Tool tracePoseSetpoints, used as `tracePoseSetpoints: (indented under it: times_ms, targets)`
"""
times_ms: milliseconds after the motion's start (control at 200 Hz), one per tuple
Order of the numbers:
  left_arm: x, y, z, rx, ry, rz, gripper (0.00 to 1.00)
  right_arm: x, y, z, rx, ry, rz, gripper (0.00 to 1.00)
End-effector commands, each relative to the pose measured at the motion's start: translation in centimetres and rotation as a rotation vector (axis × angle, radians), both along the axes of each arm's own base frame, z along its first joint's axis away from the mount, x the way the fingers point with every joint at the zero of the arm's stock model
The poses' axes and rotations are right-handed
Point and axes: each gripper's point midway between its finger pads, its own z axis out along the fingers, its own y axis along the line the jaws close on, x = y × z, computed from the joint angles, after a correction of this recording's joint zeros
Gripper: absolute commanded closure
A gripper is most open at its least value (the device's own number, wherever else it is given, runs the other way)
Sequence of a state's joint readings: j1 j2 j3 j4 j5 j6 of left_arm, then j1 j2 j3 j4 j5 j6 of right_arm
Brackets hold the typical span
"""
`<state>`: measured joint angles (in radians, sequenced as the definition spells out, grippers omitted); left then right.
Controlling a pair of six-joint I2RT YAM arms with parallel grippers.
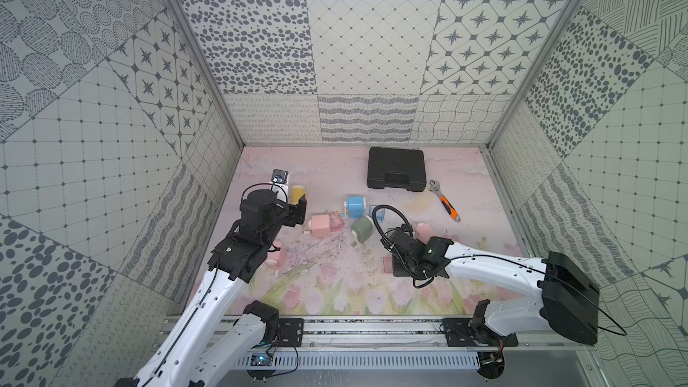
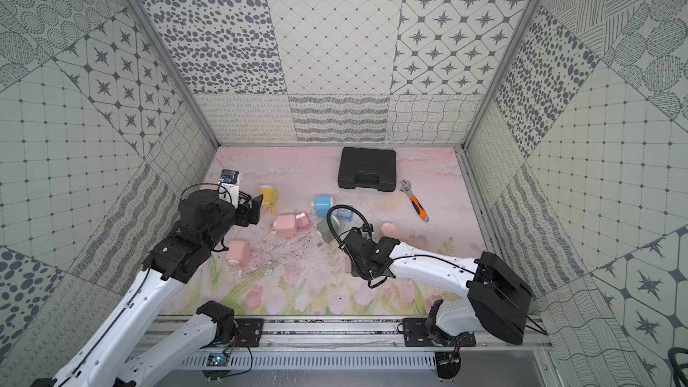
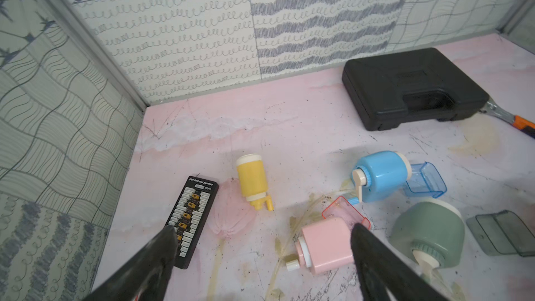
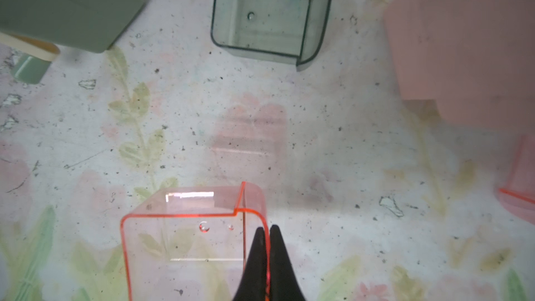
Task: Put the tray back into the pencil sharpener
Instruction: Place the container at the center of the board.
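the right gripper [image 4: 267,231] is pinching shut on the side wall of a clear pink tray [image 4: 185,238] at the bottom of the wrist frame, with a pink sharpener [image 4: 463,39] lying at upper right. the left gripper [image 3: 263,228] is hanging open. the tray is not yet in a sharpener, so insertion is remaining. print on a black board [image 3: 192,221] is too small to read.

Both arms pair glossy white link shells, dotted with small dark screw holes, with matte black joint housings. A thin black cable runs along the white link of the left arm [image 1: 214,292] and of the right arm [image 1: 495,266]. A ribbed black hose [image 1: 385,206] loops at the right wrist, and a large black box [image 1: 569,301] caps that arm's elbow. The left end effector [image 3: 264,228] and right end effector [image 4: 267,228] have black fingers tapering to narrow tips.
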<state>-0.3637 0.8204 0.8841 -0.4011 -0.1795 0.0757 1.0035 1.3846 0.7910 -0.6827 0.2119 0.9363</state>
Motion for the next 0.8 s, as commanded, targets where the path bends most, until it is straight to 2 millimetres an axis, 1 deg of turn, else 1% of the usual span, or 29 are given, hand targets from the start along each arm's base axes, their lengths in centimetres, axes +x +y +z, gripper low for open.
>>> tracePoseSetpoints:
  times_ms: [0,60,75,90,145,210,305,380,420,470,575,645,735,795]
  targets:
    - [-0.1,-4.8,-0.8,0.117,0.012,-0.351,0.07,0.5,0.2,-1.0,-0.018,0.012,-0.037,0.94]
    - [-0.2,-5.6,-1.8,0.141,0.061,-0.412,0.08,0.6,0.0,-1.7,-0.042,0.028,-0.048,0.93]
    - [-0.1,-5.8,-1.8,0.145,0.064,-0.427,0.08,0.6,0.0,-1.8,-0.046,0.030,-0.050,0.93]
    - [-0.3,-6.0,-2.3,0.150,0.096,-0.443,0.08,0.7,0.0,-1.9,-0.049,0.032,-0.050,0.93]
    - [-0.5,-6.6,-3.1,0.174,0.143,-0.495,0.09,0.8,0.2,-2.3,-0.056,0.034,-0.046,0.92]
    - [-0.7,-7.5,-3.9,0.227,0.166,-0.547,0.10,1.0,0.4,-2.8,-0.064,0.035,-0.042,0.91]
    - [-1.4,-8.4,-5.3,0.311,0.211,-0.641,0.09,0.7,0.5,-3.2,-0.064,0.050,-0.038,0.80]
    - [-2.4,-8.7,-7.1,0.366,0.287,-0.720,0.08,0.5,0.9,-3.3,-0.025,0.053,-0.041,0.73]
    - [-2.5,-8.5,-8.1,0.402,0.324,-0.742,0.08,0.6,1.1,-2.9,0.005,0.044,-0.047,0.68]
    - [-2.2,-8.0,-9.2,0.443,0.366,-0.736,0.07,0.7,1.3,-2.4,0.034,0.031,-0.052,0.63]
    - [-1.9,-7.6,-11.2,0.513,0.457,-0.770,0.05,1.0,1.7,-0.5,0.092,-0.009,-0.053,0.55]
    - [-2.2,-7.5,-12.7,0.550,0.537,-0.815,0.04,1.2,1.7,0.9,0.128,-0.044,-0.049,0.52]
    - [-2.1,-7.2,-14.2,0.603,0.600,-0.858,0.04,1.4,1.1,2.4,0.158,-0.095,-0.054,0.49]
    - [-1.6,-6.9,-14.9,0.653,0.611,-0.877,0.04,1.5,0.9,3.1,0.187,-0.116,-0.052,0.49]
